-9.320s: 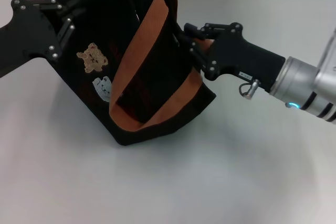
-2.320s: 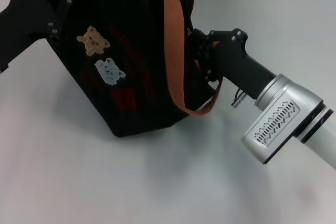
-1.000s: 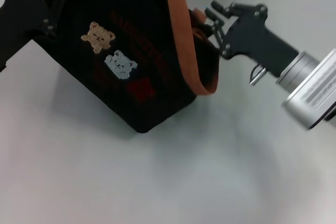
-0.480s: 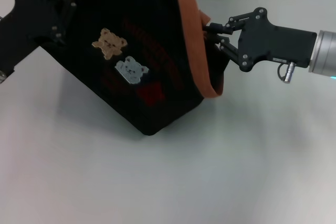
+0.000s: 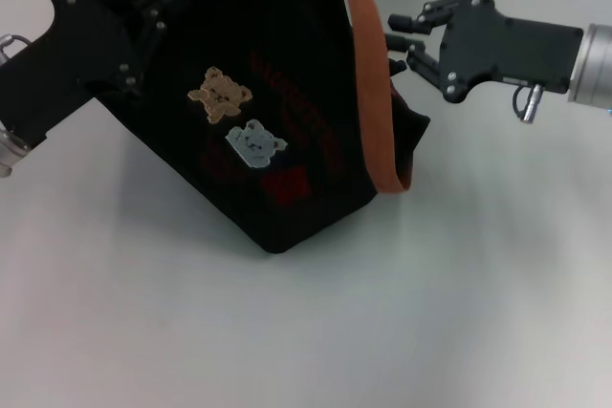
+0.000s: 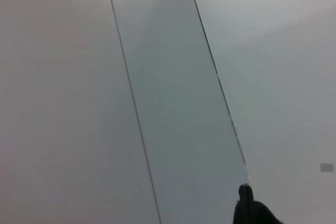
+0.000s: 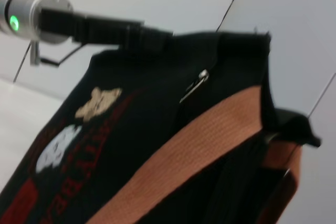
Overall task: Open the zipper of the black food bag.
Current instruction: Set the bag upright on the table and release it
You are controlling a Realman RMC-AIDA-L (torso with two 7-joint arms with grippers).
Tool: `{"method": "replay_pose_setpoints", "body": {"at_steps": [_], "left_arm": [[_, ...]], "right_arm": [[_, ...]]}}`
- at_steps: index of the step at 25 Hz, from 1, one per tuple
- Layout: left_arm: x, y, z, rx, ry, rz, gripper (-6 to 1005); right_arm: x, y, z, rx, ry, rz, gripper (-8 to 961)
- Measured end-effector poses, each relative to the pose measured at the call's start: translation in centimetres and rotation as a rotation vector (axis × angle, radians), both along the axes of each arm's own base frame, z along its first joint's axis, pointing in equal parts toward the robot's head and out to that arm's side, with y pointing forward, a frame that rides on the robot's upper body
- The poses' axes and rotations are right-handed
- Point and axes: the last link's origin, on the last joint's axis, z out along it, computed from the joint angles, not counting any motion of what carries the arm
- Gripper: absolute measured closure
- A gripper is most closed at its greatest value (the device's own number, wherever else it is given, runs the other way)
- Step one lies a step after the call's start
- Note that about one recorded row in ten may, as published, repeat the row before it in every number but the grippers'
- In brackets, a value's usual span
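The right gripper pinches the edge of the black food bag; its jaws now stand nearly closed just beside the bag's orange-brown handle. I judge the zipper pull done or being re-gripped. The left gripper still holds the bag's opposite upper corner, jaws hidden, tilting it off the surface. A silver pull shows near the bag's top edge.

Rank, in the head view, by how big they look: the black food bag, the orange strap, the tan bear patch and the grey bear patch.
1. black food bag
2. orange strap
3. tan bear patch and grey bear patch: they look about alike, so no ranking between them.
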Motion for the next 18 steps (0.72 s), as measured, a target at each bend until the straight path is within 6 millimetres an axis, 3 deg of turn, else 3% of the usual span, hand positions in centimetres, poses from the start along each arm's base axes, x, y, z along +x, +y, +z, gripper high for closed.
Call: {"method": "replay_pose_setpoints", "body": {"at_steps": [8,18], "left_arm": [[0.2,-0.4,-0.1,-0.01,-0.018,-0.019,943],[0.3,-1.0,-0.9,-0.038,-0.026,-0.037,944]], "right_arm": [[-0.1,-0.4,-1.7,-0.044,-0.087,0.041,828],[0.8,-1.4,-3.6,0.111,-0.053,0.115,828]]}}
